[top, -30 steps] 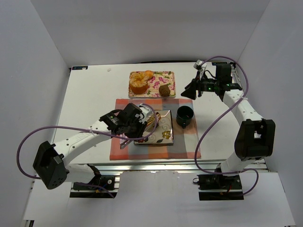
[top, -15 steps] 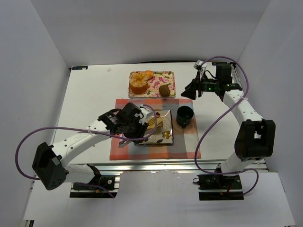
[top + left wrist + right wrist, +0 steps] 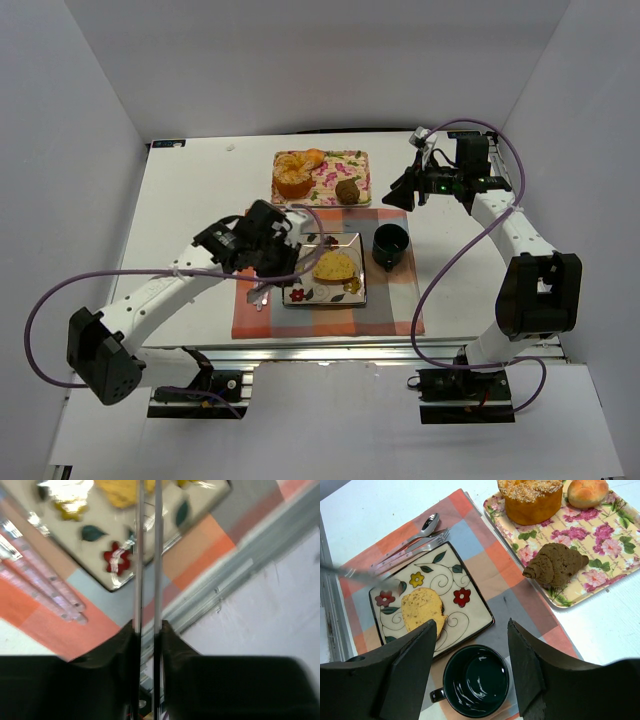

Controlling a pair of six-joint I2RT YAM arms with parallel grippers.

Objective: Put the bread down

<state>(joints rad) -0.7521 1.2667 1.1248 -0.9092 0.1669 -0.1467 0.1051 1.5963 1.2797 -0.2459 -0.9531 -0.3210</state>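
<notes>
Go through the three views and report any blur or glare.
Left wrist: heavy motion blur smears the plate and placemat, with white glare at the plate's top edge; the tongs read crisper. Right wrist: sharp, save a blurred streak of the tongs at left and glints inside the mug. Top external: even light, sharp, a bright strip along the near edge of the table.

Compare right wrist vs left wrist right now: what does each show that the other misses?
Only right wrist: the mug, the flowered tray with three pastries on it, and the open right gripper holding nothing.
Only left wrist: the left gripper shut on the metal tongs.
Both: the plate, the bread lying on it (blurred and cropped in the left wrist view), the cutlery beside the plate, and the checked placemat.
</notes>
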